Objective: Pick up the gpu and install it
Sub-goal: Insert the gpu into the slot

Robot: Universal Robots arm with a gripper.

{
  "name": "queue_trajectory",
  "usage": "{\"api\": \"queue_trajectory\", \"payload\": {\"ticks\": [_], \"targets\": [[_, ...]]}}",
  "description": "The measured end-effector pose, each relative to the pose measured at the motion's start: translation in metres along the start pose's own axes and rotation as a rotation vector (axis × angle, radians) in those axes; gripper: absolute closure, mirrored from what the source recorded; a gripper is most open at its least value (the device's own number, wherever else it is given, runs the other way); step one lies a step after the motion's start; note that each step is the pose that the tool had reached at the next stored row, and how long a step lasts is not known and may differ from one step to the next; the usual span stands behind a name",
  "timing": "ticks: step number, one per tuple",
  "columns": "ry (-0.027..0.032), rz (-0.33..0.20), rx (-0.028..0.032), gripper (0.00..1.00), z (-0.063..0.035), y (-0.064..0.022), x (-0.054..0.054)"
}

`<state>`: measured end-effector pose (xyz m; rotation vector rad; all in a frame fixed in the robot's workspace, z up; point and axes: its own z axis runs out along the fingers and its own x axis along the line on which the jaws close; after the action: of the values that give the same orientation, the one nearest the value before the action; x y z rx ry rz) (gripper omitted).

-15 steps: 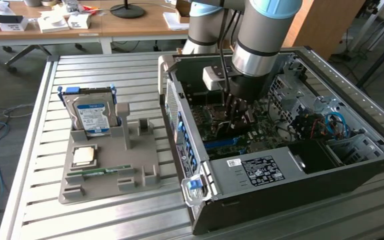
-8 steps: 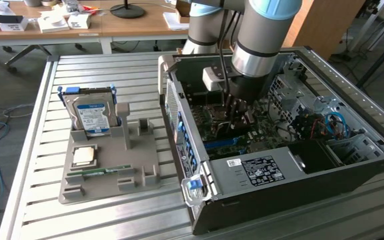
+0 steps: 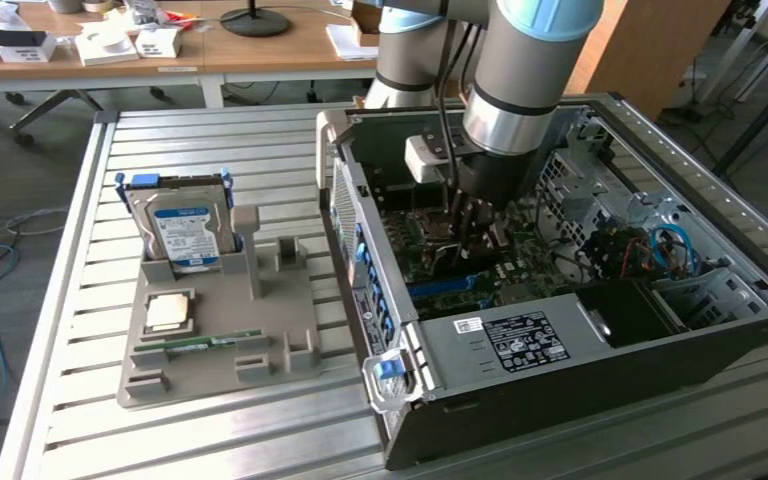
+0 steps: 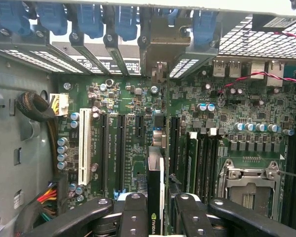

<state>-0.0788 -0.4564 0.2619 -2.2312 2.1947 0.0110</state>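
We have the thin, black, edge-on gpu (image 4: 155,180) clamped in the jaws of the black gripper (image 4: 157,217) above the green motherboard (image 4: 138,101), its long axis parallel to the long black expansion slots (image 4: 120,153) alongside.

Gpu (image 4: 155,190) inside case (image 3: 491,425) (over motherboard (image 4: 128,128)); tray (image 3: 244,312) exterior view's left.

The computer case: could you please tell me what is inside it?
The motherboard, with the pincer holding the gpu edge-on over it; whatever lies directly beneath the gpu is hidden.
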Motion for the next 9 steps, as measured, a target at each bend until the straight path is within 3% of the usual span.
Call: {"api": "queue_trajectory", "payload": {"ticks": [9], "targets": [[0.0001,0.000,0.0006,0.74,0.0020,0.0006,0.0000]]}}
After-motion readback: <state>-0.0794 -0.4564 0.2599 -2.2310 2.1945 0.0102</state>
